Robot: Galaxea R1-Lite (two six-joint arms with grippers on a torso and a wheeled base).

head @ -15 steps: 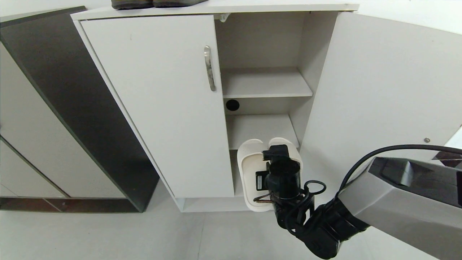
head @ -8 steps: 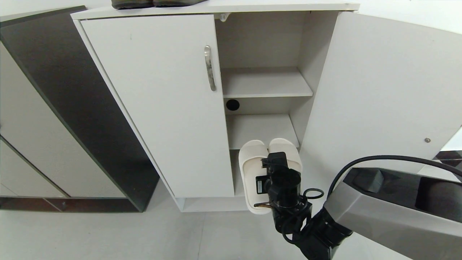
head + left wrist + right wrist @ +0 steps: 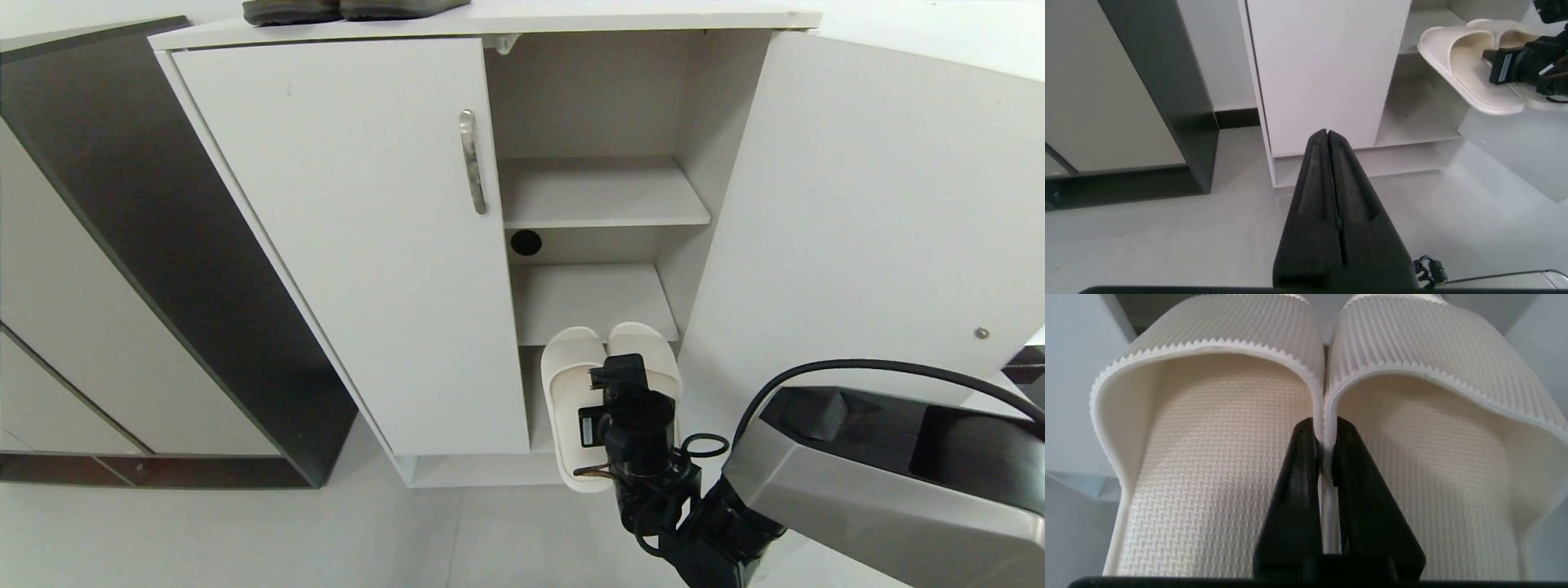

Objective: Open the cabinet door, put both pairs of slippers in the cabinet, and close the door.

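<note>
Right claw (image 3: 1324, 445) is clenched, folks, pinching the white slippers (image 3: 1208, 457) by their two inner walls where they press together, one slipper on either side of the grip. From the claw the pair runs straight ahead, heels nearest us and toes forward, its long axis aimed into the open right half of the cabinet (image 3: 571, 18). The toes sit at the mouth of the opening, near the front edge of the lower shelf (image 3: 588, 298). We can't tell whether they have crossed the threshold. We judge the coming move to be a straight push along that axis. The open door (image 3: 857, 204) stands close on the right, so watch it. Left claw (image 3: 1327, 147) is pressed shut on nothing, low before the closed door (image 3: 351, 245), well apart from the pair. Dark slippers (image 3: 351, 10) wait on top of the cabinet.
</note>
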